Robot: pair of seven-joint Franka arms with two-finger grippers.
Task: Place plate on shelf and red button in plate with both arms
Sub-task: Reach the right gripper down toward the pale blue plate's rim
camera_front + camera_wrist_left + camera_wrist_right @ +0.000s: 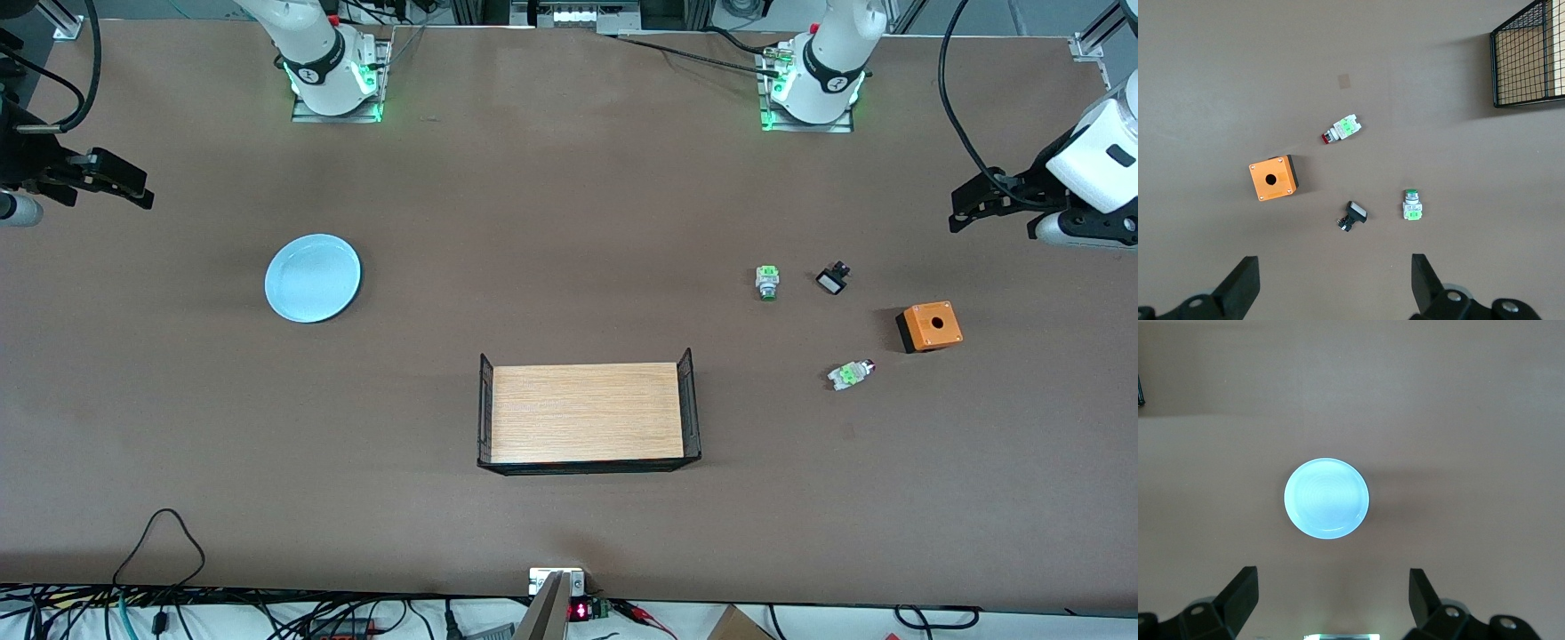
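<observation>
The pale light-blue plate (313,277) lies flat toward the right arm's end of the table; it also shows in the right wrist view (1327,498). The red button (851,374), a white-grey body with a green middle and a dark-red cap, lies on its side toward the left arm's end; it also shows in the left wrist view (1341,130). My right gripper (133,187) (1331,597) hangs open and empty above the table at its end, apart from the plate. My left gripper (965,204) hangs open and empty above its end, apart from the small parts (1335,280).
A green-capped switch (767,282), a small black-and-white part (833,279) and an orange box with a hole (929,326) lie near the red button. A wire rack with a wooden floor (587,412) stands mid-table, nearer the front camera. Cables run along the front edge.
</observation>
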